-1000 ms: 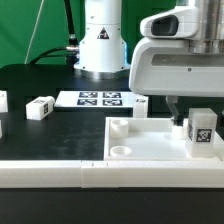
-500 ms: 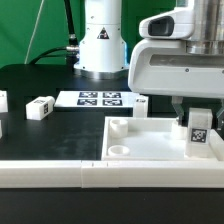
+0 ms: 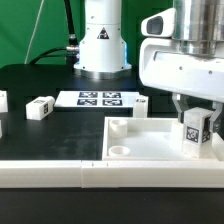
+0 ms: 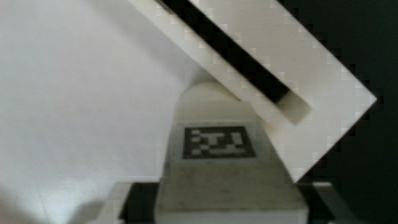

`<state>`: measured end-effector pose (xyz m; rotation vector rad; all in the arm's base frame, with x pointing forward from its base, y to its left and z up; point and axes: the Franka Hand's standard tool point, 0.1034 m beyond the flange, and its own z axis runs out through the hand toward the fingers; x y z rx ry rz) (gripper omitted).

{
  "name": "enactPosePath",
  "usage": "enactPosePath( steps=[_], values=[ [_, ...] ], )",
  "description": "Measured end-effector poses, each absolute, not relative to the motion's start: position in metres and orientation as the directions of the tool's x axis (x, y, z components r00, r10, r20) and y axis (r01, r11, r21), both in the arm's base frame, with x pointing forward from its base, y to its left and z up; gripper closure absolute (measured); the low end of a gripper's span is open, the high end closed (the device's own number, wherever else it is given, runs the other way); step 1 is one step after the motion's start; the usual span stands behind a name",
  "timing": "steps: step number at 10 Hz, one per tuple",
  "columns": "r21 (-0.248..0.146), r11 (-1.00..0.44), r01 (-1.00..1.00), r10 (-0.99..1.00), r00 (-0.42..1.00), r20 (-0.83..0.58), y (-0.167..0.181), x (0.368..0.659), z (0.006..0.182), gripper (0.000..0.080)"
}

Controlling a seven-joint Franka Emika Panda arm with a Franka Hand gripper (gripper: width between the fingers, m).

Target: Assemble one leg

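A white leg (image 3: 196, 134) with a black-and-white tag stands upright at the right end of the large white tray-like panel (image 3: 140, 145). My gripper (image 3: 196, 118) comes down on it from above, its fingers on either side of the leg. In the wrist view the leg (image 4: 222, 150) fills the space between my dark fingers (image 4: 139, 203), its tag facing the camera, with the panel's rim (image 4: 267, 50) beyond. Another leg (image 3: 41, 107) lies on the black table at the exterior view's left.
The marker board (image 3: 100, 98) lies on the table behind the panel. A third white part (image 3: 3, 102) sits at the left edge. The robot base (image 3: 103, 40) stands at the back. A white rail (image 3: 60, 172) runs along the front.
The gripper has turned clearly without shifting. The held leg now has the fingers closed on it and still sits in the panel's right end.
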<state>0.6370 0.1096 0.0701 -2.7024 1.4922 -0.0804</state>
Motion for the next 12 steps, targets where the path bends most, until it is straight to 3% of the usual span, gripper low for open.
enactPosePath(
  steps=[4, 7, 8, 9, 10, 11, 12],
  values=[
    [-0.075, -0.162, -0.984, -0.986, 0.165, -0.039, 0.1091, 0.6365, 0.0698, 0.0508],
    [-0.068, -0.024, -0.997, -0.998, 0.028, -0.054, 0.1111, 0.6361, 0.0697, 0.0508],
    [-0.069, -0.037, -0.997, -0.998, 0.04, -0.053, 0.1111, 0.6361, 0.0695, 0.0392],
    [-0.071, -0.064, -0.995, -0.996, 0.067, -0.052, 0.1116, 0.636, 0.0695, 0.0392],
    [-0.073, -0.13, -0.989, -0.99, 0.134, -0.047, 0.1129, 0.6358, 0.0694, 0.0257],
    [-0.078, -0.241, -0.967, -0.969, 0.245, -0.039, 0.1135, 0.6356, 0.0693, 0.0169],
    [-0.082, -0.375, -0.924, -0.926, 0.378, -0.026, 0.114, 0.6354, 0.0691, 0.0156]
  ],
)
